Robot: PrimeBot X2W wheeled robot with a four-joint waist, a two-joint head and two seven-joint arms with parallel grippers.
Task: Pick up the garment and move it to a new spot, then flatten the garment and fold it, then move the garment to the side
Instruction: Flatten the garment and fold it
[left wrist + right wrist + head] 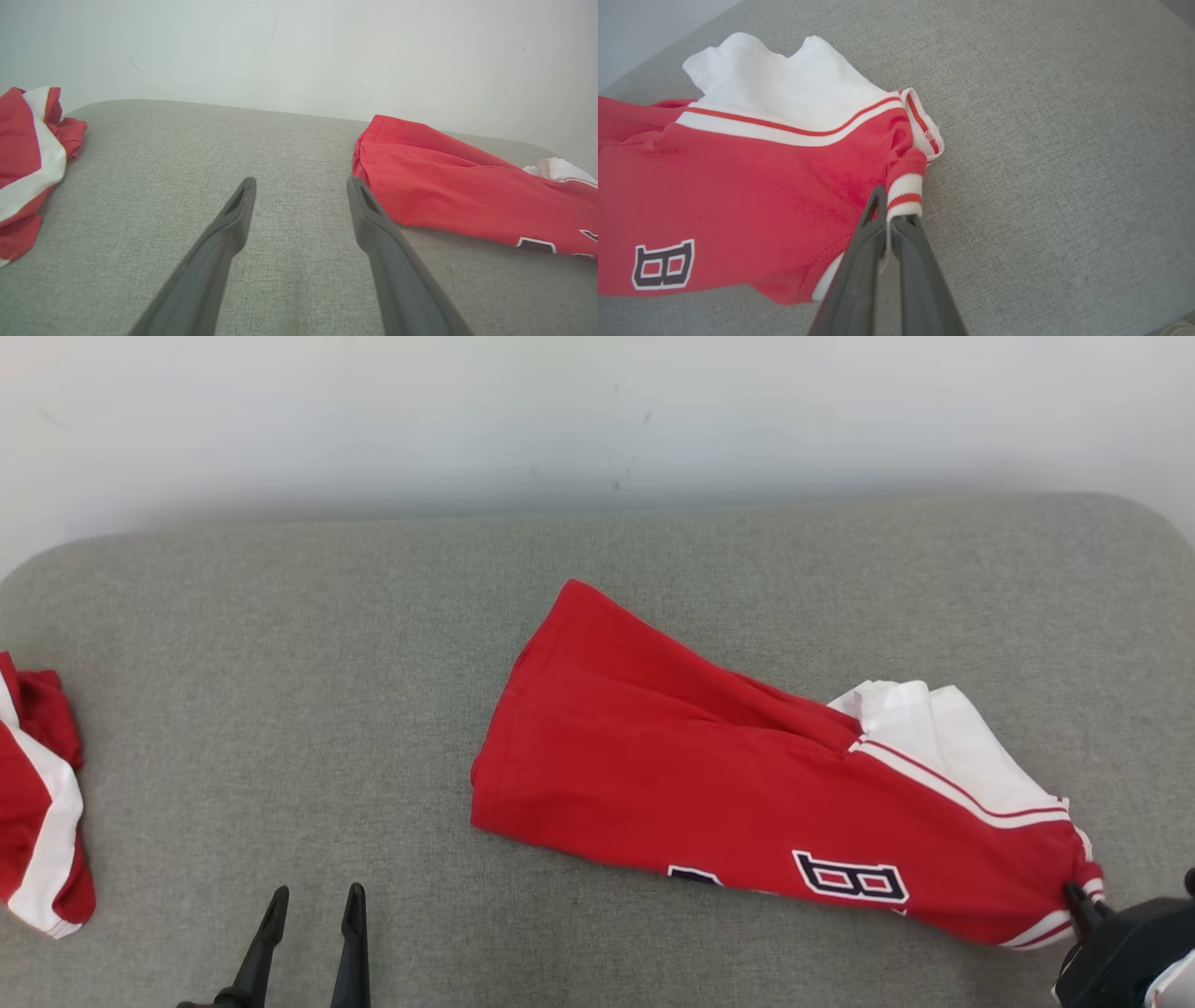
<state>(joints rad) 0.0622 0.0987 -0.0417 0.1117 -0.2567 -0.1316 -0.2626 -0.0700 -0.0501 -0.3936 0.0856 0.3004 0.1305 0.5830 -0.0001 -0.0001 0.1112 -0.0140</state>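
A pale wall [597,411] runs across the 12 o'clock side of the head view, and below it a grey, cloth-covered tabletop [280,709] with rounded corners takes up the rest. The garment [672,775], a red jersey, lies on the tabletop from the centre out toward 4 o'clock. Its straight hem is at the centre end, and the body narrows and bunches toward the far end. A white panel [943,737] edged with a thin red stripe lies on the garment's 2 o'clock side. A dark letter B [850,877] outlined in white sits near its 6 o'clock edge. A second garment [37,821], red with a white band, lies crumpled at the 9 o'clock edge, well apart from the first. The right gripper [889,210] comes in at 4 o'clock, and its jaws are closed tight on the garment's ribbed trim [903,198], which is white with a red stripe and sticks up between them in the right wrist view. The left gripper [316,893] is at 7 o'clock over bare tabletop, its jaws spread wide and holding nothing. In the left wrist view the garment's hem lies just beside one finger at 2 o'clock. The two do not touch.
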